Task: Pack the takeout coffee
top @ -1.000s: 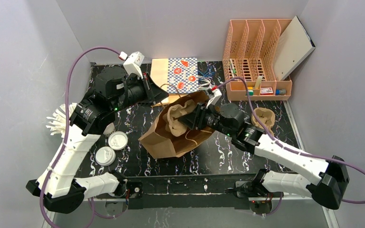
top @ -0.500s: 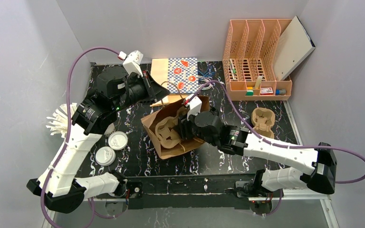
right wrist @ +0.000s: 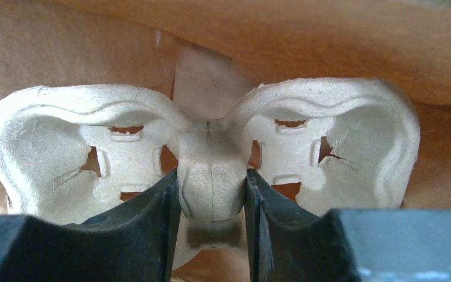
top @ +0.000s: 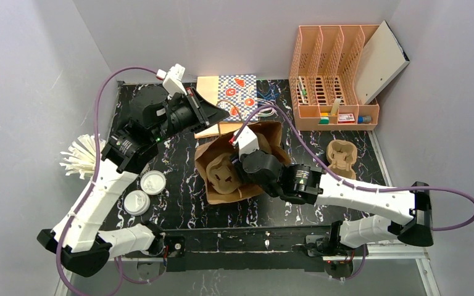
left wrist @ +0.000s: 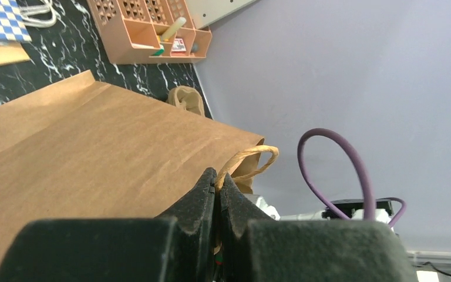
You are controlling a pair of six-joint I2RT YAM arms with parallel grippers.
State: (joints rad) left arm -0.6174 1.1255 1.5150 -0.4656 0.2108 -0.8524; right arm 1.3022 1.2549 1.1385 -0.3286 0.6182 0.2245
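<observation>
Two takeout coffee cups with white lids [top: 153, 182] [top: 137, 202] stand at the left, near the left arm and apart from both grippers. A brown paper bag [top: 266, 137] lies open mid-table. My left gripper [left wrist: 217, 176] [top: 221, 117] is shut on the bag's twisted paper handle [left wrist: 252, 155] at the far rim. My right gripper [right wrist: 211, 191] [top: 237, 168] reaches into the bag mouth, shut on the centre post of a pale pulp cup carrier [right wrist: 211, 170] [top: 222, 175]. Both of its cup wells are vacant.
A second pulp carrier [top: 340, 156] lies at the right. A peach desk organiser [top: 333, 74] stands at the back right, a checked printed paper bag [top: 234, 95] at the back, and a bundle of white utensils [top: 77, 154] at the left edge.
My right arm has moved left and carried the pulp carrier further into the bag. The bag has swung and narrowed. My left gripper has shifted slightly right, still holding the handle.
</observation>
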